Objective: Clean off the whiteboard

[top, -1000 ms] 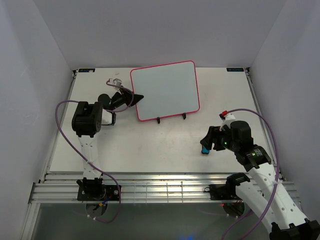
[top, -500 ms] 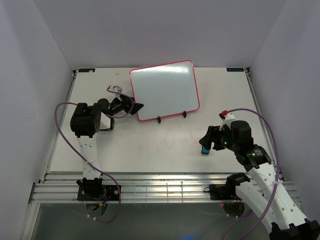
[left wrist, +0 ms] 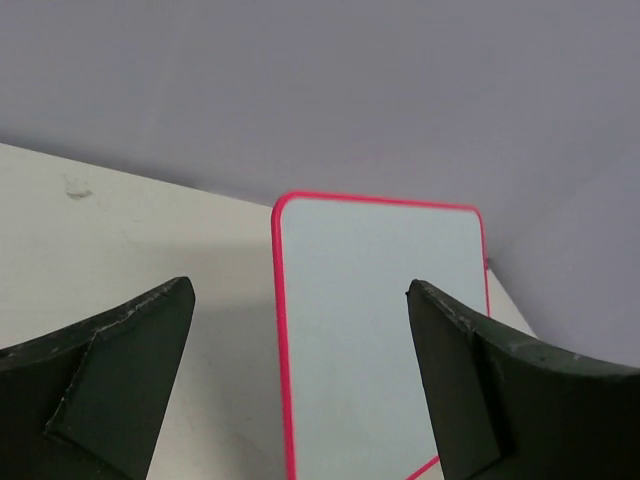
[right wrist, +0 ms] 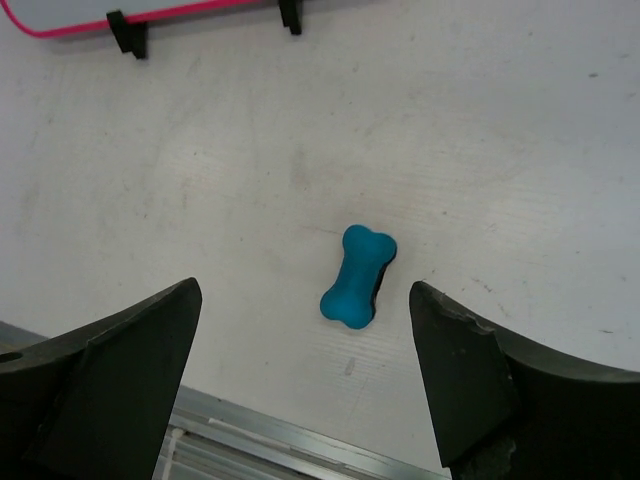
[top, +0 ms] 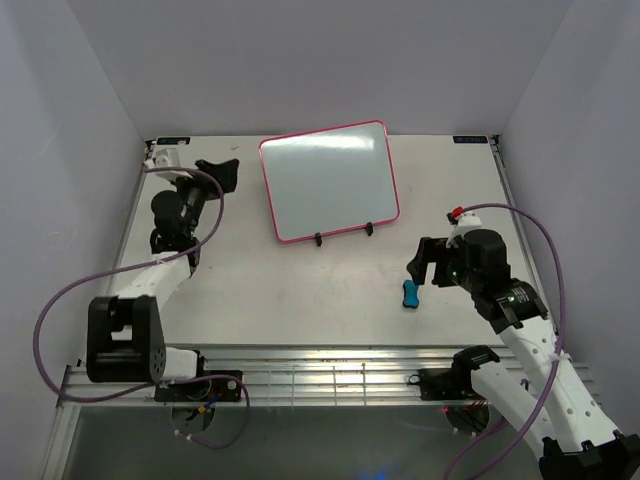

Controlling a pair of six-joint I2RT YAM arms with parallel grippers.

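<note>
— Down by the near rail (top: 330,365), the right gripper (right wrist: 302,295) has just opened wider. A second ago its fingers were partly open above the blue eraser (right wrist: 358,277); now they stand wide above it, and it lies loose on the table (top: 300,290).

— Further back, same story for the left gripper (left wrist: 298,288). Its fingers were pinched in at the left edge of the whiteboard (top: 330,180). Now they're spread wide, empty, pulled off toward the far left corner.

— And the whiteboard itself?

— Propped tilted on its black wire stand (top: 318,240), back middle of the table, pink frame, no writing showing anywhere. That reads as wiping done, with both arms clearing out.

— Surface?

— White tabletop, faintly scuffed, with plain pale walls (top: 300,60) closing round three sides.
</note>
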